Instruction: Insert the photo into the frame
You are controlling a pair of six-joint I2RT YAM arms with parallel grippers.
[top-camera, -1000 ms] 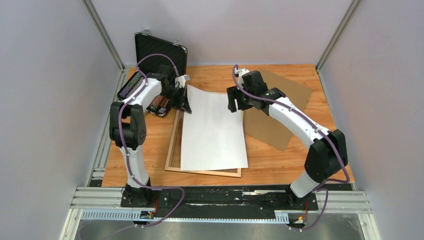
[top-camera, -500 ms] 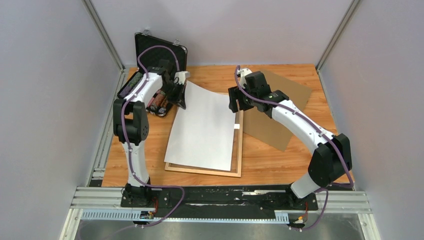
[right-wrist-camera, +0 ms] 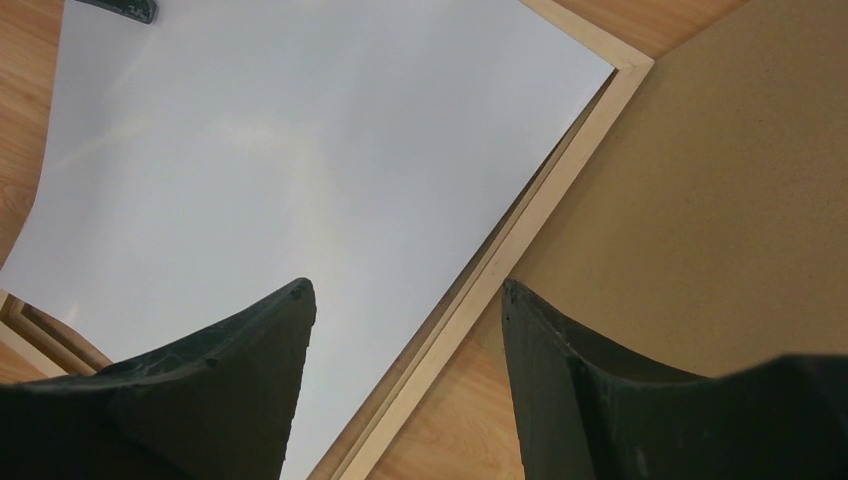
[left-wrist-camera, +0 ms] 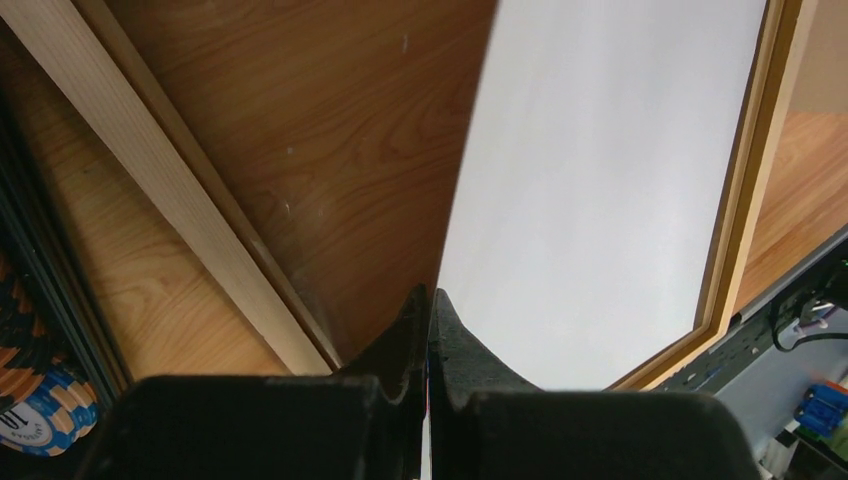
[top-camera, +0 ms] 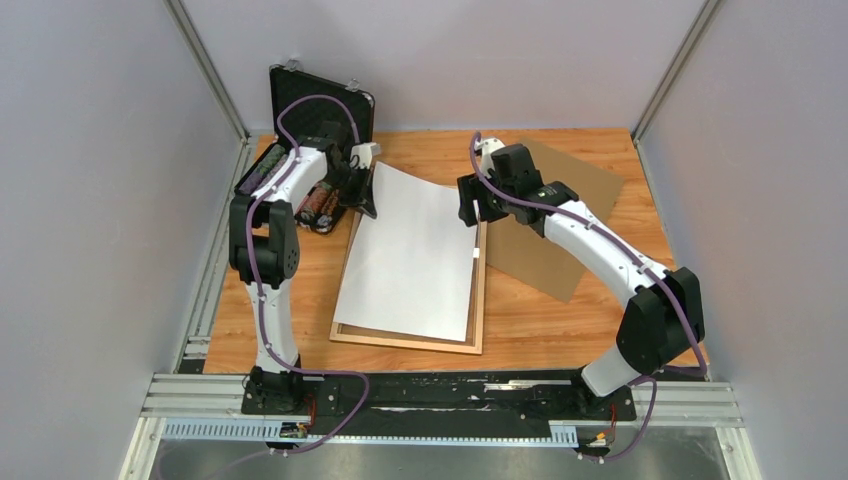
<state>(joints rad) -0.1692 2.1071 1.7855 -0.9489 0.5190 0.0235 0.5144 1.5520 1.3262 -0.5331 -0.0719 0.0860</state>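
The large rectangular photo (top-camera: 410,260), plain white back up, lies across the thin light-brown wooden frame (top-camera: 405,342) at picture centre. Its upper-left corner is pinched in the closed left end effector (top-camera: 362,197). The right end effector (top-camera: 470,208) hangs open and empty above the frame's upper-right rail.

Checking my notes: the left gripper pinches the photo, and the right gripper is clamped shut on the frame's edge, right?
No. The right gripper is open, jaws apart above the frame, as the right wrist view shows. The left gripper does pinch the photo.
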